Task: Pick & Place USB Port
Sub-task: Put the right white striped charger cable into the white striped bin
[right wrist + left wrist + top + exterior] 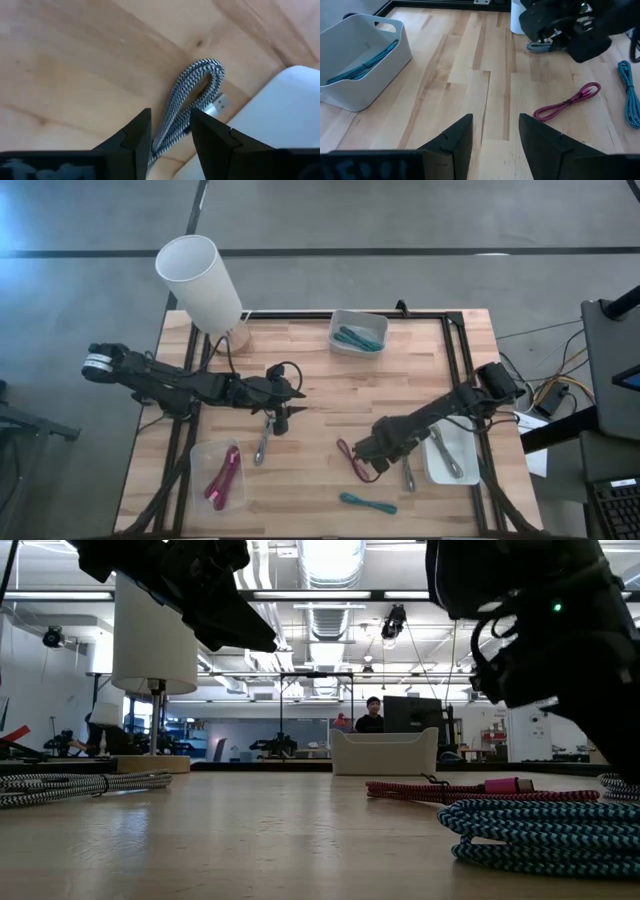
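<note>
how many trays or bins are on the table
3: a bin at the far edge holding teal cable, a clear tray near left with pink cable, a white tray near right with grey cable.

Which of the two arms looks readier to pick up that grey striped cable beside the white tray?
The right one, probably. Its right gripper hangs open directly over the grey cable beside the white tray, while the left gripper sits across the table.

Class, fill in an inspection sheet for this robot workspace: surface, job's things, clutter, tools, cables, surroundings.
Surface: wooden table, bare at the centre.
Job's things: grey striped cable beside white tray; teal cable in white bin; pink cable in clear tray.
Clutter: lamp at a far corner.
Grippers: left tool open over bare wood; right tool open over the grey cable.
Cables: red cable and loose teal cable on the table.
Surroundings: person far behind.
</note>
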Controlling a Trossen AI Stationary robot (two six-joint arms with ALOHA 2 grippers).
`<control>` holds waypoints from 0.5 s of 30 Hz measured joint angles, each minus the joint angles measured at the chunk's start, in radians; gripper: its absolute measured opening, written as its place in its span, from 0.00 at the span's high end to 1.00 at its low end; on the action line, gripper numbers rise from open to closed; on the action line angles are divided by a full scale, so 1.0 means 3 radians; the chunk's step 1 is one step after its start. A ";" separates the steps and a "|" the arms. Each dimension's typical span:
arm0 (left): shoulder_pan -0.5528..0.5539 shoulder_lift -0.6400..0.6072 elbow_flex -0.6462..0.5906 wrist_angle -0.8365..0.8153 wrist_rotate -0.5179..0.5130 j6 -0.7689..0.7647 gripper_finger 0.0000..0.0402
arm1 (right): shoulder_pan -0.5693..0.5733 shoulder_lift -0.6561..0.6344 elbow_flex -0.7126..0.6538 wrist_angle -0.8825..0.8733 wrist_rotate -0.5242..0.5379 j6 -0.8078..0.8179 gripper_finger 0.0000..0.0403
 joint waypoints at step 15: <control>0.0000 0.0000 0.0000 -0.0001 0.0000 0.0008 0.59 | -0.0037 -0.0013 -0.0387 0.0391 -0.0045 -0.0017 0.77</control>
